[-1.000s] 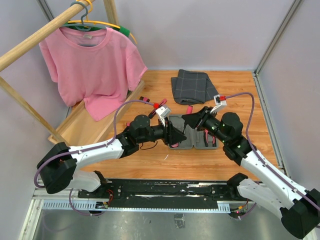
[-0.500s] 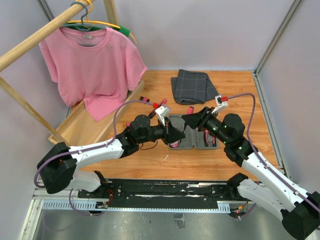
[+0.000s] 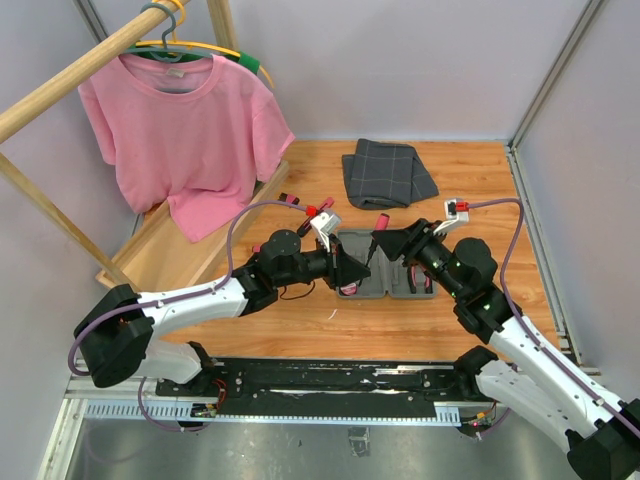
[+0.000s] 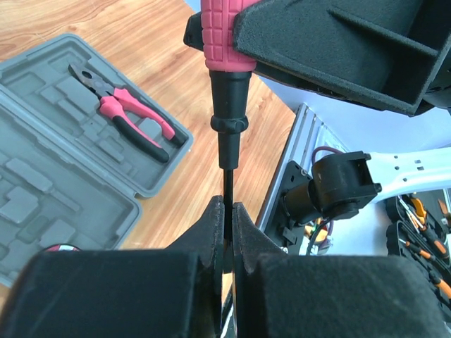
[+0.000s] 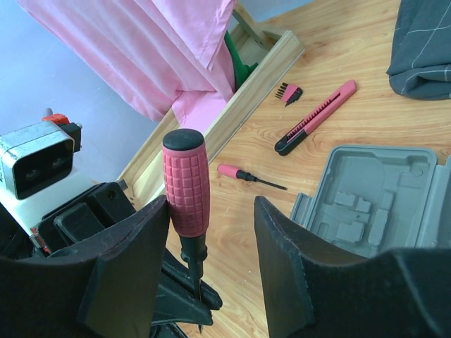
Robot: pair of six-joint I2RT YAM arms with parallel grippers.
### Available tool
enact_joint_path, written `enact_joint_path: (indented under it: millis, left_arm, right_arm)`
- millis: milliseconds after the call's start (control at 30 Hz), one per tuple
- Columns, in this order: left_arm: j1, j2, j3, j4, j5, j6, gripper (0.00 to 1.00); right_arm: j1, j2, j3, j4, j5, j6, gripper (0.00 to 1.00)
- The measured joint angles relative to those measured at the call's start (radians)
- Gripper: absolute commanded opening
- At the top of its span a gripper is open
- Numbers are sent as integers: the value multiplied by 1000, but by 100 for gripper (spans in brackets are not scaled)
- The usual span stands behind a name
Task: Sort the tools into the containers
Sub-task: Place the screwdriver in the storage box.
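- Overhead, both arms meet above the open grey tool case [image 3: 388,283] on the wooden table [image 3: 300,310]. The left gripper [image 3: 354,267] and right gripper [image 3: 380,243] sit close together, and the pink-handled screwdriver [image 3: 380,221] stands between them.
- From the left wrist, the left gripper [image 4: 227,224] is clamped on the screwdriver's [image 4: 227,84] thin black shaft. The handle rises straight up against the right gripper's black finger [image 4: 331,49]. Below and to the side, the tool case [image 4: 42,204] holds pink-and-black pliers [image 4: 130,121].
- From the right wrist, the right gripper [image 5: 211,232] is spread wide and grasps nothing. The screwdriver's [image 5: 187,186] handle stands upright inside the gap, just beside one finger [image 5: 134,260] and apart from the other. On the table beyond lie a small screwdriver [image 5: 243,174] and a pink utility knife [image 5: 317,116], both outside the tool case [image 5: 380,186].
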Motion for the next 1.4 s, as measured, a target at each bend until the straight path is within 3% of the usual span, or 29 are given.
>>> enact_joint_path:
  millis: [167, 567, 733, 900, 1033, 1167, 1400]
  left_arm:
    - [0, 0, 0, 0, 0, 0, 0]
    - [0, 0, 0, 2, -4, 0, 2]
    - [0, 0, 0, 2, -4, 0, 28]
    - [-2, -1, 0, 8, -1, 7, 48]
    - [-2, -8, 0, -10, -19, 16, 52]
    - [-2, -32, 0, -43, -58, 32, 52]
    - [58, -75, 0, -84, -87, 49, 53]
  right_arm:
    - [0, -1, -9, 11, 14, 6, 49]
    - [0, -1, -29, 82, -4, 29, 15]
    - [0, 0, -33, 91, -6, 27, 8]
    - [0, -2, -33, 87, -5, 3, 14]
    - [0, -12, -26, 33, -5, -61, 14]
    - [0, -13, 4, -35, -4, -133, 1]
    - [0, -31, 27, -131, 24, -245, 0]
